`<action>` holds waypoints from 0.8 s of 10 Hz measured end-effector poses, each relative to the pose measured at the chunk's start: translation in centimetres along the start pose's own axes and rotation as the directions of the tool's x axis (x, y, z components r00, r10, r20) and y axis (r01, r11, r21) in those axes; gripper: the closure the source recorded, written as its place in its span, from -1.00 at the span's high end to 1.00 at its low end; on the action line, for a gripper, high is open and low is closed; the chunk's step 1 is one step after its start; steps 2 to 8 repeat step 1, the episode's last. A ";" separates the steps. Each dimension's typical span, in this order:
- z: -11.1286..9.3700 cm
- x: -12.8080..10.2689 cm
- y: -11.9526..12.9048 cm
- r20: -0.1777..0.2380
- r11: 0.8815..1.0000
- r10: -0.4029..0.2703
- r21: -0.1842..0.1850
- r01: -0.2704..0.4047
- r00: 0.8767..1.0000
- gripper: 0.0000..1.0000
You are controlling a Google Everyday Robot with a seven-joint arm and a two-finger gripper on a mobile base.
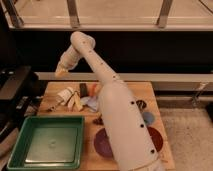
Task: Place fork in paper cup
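Currently the gripper hangs at the end of the arm, up over the far left edge of the table, clear of everything on it. Finger state: cannot tell; nothing seen in the grip.

Paper cup lies approx. at 6 o'clock from the gripper, well below it, on the tabletop near the left side; appears tipped on its side, not confirmed. Fork is a thin pale sliver at approx. 7 o'clock from the cup, just beside it on the wood; contact with cup can't be told. Fork is apart from the gripper, not in the cup.

Misc. items, incl. a yellowish piece, sit at 3 o'clock from the cup. Green tray occupies the near left corner, at 6 o'clock from the fork. Purple plate at 3 o'clock from the tray, partly hidden by the arm.
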 end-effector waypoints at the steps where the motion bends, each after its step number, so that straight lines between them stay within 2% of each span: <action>1: -0.8 0.4 -0.1 -0.002 0.999 0.016 0.029 -0.016 1.000 -0.67; 8: -0.8 0.4 -0.1 -0.002 0.999 0.016 0.029 -0.016 1.000 -0.67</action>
